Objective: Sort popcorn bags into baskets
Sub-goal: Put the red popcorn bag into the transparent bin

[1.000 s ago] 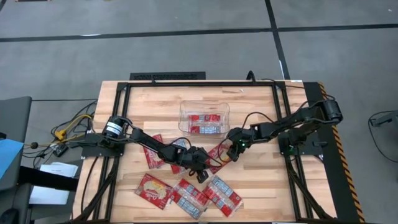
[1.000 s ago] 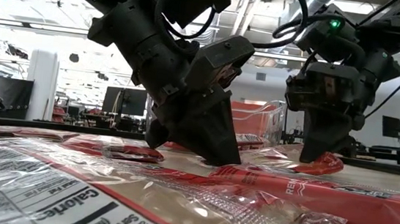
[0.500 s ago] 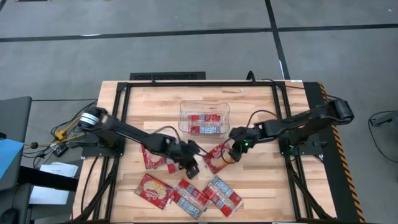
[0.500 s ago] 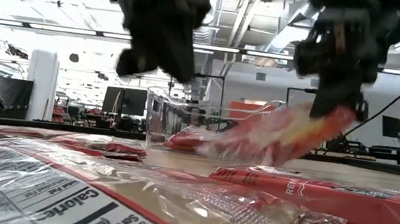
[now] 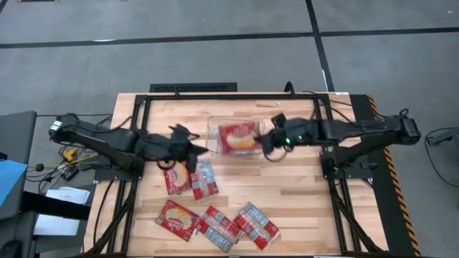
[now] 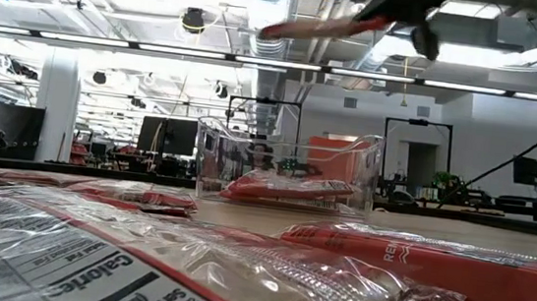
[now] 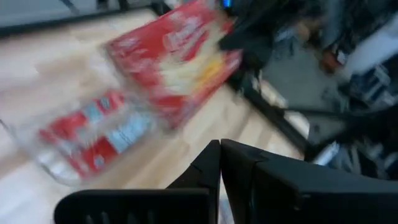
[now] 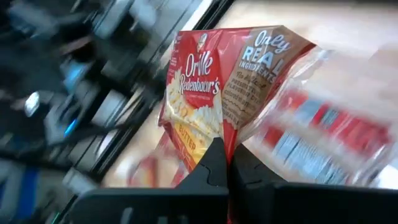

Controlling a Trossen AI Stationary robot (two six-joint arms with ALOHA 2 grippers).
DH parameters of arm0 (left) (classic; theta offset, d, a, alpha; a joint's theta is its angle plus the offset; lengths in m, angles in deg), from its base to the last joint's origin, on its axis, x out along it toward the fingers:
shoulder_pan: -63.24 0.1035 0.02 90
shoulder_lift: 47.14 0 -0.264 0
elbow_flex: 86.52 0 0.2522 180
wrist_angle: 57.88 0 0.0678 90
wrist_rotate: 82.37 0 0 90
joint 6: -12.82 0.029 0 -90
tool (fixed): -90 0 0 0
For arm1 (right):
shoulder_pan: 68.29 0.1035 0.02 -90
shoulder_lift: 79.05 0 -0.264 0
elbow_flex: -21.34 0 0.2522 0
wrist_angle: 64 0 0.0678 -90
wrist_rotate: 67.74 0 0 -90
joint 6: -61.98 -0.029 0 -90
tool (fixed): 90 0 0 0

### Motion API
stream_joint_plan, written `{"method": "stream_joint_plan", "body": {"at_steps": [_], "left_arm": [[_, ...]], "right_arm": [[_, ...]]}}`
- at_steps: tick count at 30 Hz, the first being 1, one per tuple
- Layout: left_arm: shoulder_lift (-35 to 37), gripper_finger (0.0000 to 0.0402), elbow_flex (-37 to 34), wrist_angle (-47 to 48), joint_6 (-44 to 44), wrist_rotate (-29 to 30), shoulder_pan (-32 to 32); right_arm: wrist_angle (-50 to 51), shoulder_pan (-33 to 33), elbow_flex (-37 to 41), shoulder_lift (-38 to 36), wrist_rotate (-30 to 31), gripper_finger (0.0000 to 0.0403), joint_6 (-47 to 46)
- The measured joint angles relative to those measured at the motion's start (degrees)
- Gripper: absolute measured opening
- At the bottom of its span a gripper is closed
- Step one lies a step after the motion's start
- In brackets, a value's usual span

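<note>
My right gripper [image 5: 267,140] is shut on a red popcorn bag [image 5: 240,136] with a yellow popcorn picture, held high above the clear bin [image 5: 215,127]. The bag also shows in the low view [image 6: 320,25] and the right wrist view [image 8: 217,81]. The bin [image 6: 211,155] stands on the table with a red-and-white bag [image 6: 290,187] lying flat in it. My left gripper [image 5: 197,149] is shut and empty, raised just left of the bin. Several more bags [image 5: 190,179] lie flat on the table nearer the front. My right gripper pinches the bag's edge [image 8: 224,132] at its right end between the two fingers. The fingers come about level from the table's right side. The bag sticks out from them toward the left, nearly flat, lifted clear above the bin.
Two bags lie side by side left of centre [image 5: 204,179]. Three more lie in a row near the front edge [image 5: 177,217], [image 5: 219,228], [image 5: 257,223]. A dark frame [image 5: 215,97] runs around the tabletop. Cables hang off the table's left side [image 5: 79,150].
My right gripper has lifted the bag off the table and carried it up and toward the far edge, over the bin. My left gripper has risen from the loose bags and drawn back toward the table's left and far side.
</note>
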Motion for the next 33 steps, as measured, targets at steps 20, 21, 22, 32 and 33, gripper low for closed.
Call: {"method": "stream_joint_plan", "body": {"at_steps": [20, 21, 22, 32, 33], "left_arm": [[1.83, 0.0000, 0.00, 6.91, -1.41, 4.69, 0.15], [1.85, 0.0000, 0.01, 6.54, -1.55, 4.65, 0.15], [1.89, 0.0000, 0.02, 6.40, -1.67, 4.74, 0.15], [1.66, 0.0000, 0.06, 7.11, -1.07, 3.82, 0.15], [1.66, 0.0000, 0.06, 7.44, -0.51, 2.97, 0.15]], "right_arm": [[-0.88, -9.89, -1.17, 20.83, -6.18, 0.0008, -4.15], [-1.91, -9.87, -1.27, 21.27, -6.29, 0.0013, -4.06], [-1.23, -9.91, -1.24, 21.41, -6.39, 0.0020, -4.02], [1.20, -10.30, -1.28, 21.17, -6.41, 0.0128, -0.70], [1.93, -10.46, -1.67, 20.52, -6.42, 0.0140, 0.15]]}}
